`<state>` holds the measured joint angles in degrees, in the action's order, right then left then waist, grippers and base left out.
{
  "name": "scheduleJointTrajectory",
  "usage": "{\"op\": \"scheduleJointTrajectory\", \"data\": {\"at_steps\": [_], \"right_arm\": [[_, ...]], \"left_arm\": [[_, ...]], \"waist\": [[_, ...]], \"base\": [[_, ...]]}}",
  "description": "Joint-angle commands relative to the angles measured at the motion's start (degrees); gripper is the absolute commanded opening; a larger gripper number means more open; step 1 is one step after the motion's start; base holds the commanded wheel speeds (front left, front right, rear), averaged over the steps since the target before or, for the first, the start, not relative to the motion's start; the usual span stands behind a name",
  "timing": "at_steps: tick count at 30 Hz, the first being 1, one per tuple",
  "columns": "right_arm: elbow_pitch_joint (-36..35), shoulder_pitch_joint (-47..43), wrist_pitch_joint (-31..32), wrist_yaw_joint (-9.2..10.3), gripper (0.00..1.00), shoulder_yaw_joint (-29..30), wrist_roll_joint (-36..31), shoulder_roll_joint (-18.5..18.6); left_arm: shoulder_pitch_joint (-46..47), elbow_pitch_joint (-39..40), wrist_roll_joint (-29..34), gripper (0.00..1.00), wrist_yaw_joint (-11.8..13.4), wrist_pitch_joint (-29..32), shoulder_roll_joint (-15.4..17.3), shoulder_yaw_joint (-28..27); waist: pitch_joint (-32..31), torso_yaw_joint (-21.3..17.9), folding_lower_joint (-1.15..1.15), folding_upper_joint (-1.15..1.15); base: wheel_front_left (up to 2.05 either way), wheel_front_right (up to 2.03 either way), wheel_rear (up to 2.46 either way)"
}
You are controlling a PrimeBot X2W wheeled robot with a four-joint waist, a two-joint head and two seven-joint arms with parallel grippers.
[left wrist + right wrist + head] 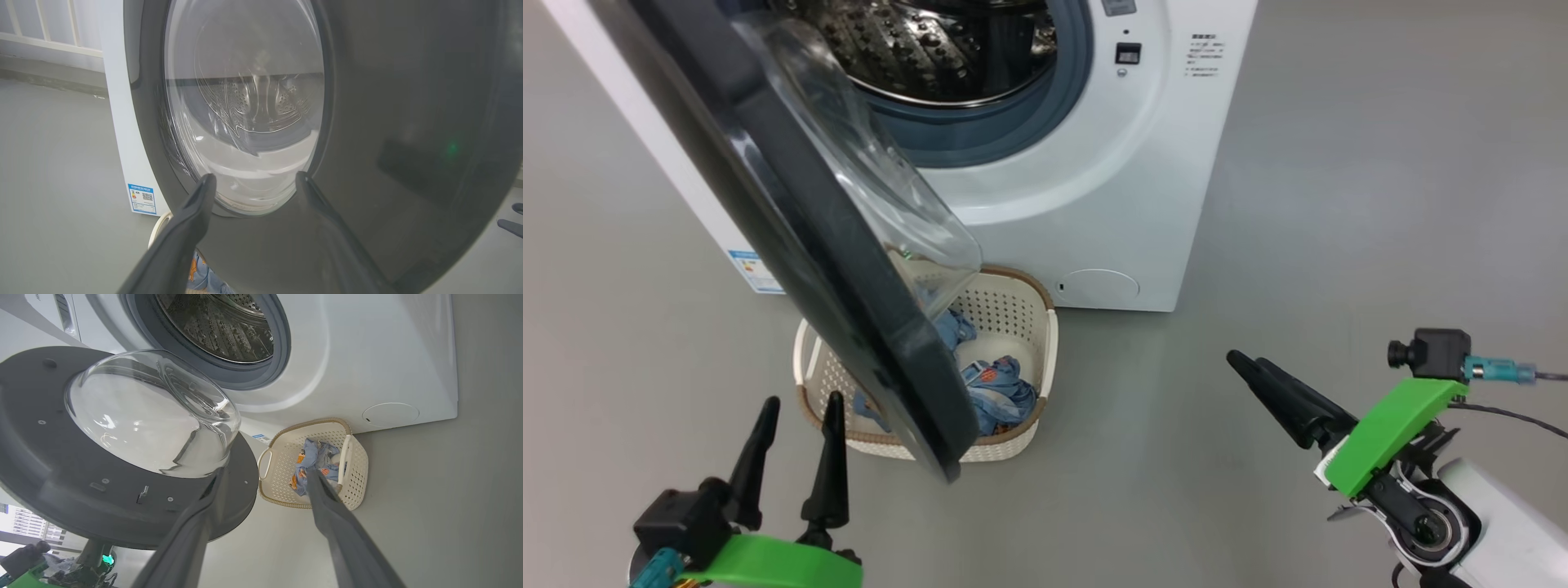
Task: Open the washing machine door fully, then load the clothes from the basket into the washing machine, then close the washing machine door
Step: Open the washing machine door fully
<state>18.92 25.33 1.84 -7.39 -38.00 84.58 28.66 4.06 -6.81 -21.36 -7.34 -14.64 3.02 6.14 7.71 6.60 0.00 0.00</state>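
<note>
The white washing machine (1094, 163) stands at the top of the head view, its steel drum (931, 49) exposed. The washing machine door (849, 327) is swung out towards me, and its black ring and glass bowl (151, 416) hang over the basket's left part. On the floor in front of the machine sits the cream basket (1013, 302), holding light-blue clothes (996, 392). My left gripper (799, 406) is open and empty just outside the door's outer face (388, 122). My right gripper (265, 473) is open and empty, low at the right, pointing towards the basket (282, 482).
Bare grey floor (1339, 245) spreads to the right of the machine and around the basket. A blue label (142, 199) marks the machine's left side near the floor. A round service flap (1098, 287) sits low on its front. A pale railing (49, 36) runs behind.
</note>
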Motion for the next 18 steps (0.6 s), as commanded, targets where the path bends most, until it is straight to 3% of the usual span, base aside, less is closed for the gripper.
{"op": "scheduleJointTrajectory", "data": {"at_steps": [1,8,13,18], "right_arm": [[-0.8,-1.5,-1.4,-0.10,1.00,-0.6,-0.8,1.2],[0.6,-3.3,-7.7,-0.10,1.00,-1.1,-1.3,2.8],[2.1,-4.2,-14.2,-0.10,1.00,-2.3,-4.4,4.4],[5.0,-5.2,-16.6,-0.10,1.00,-2.0,-7.7,4.6]], "left_arm": [[0.0,1.5,0.7,1.00,-0.1,-0.4,1.1,-2.3],[-0.8,1.7,0.9,1.00,-0.1,-0.4,1.1,-3.3],[-1.1,1.8,1.0,1.00,-0.1,-0.4,1.2,-3.5],[-1.1,1.7,0.9,1.00,-0.1,-0.4,1.2,-3.4]], "waist": [[0.0,-0.9,0.00,0.00],[-0.4,-2.0,0.00,0.00],[-0.4,-2.4,0.00,0.00],[-0.6,-2.5,0.00,0.00]], "base": [[0.00,0.00,0.00],[0.00,0.00,0.00],[0.00,0.00,0.00],[0.00,0.00,0.00]]}}
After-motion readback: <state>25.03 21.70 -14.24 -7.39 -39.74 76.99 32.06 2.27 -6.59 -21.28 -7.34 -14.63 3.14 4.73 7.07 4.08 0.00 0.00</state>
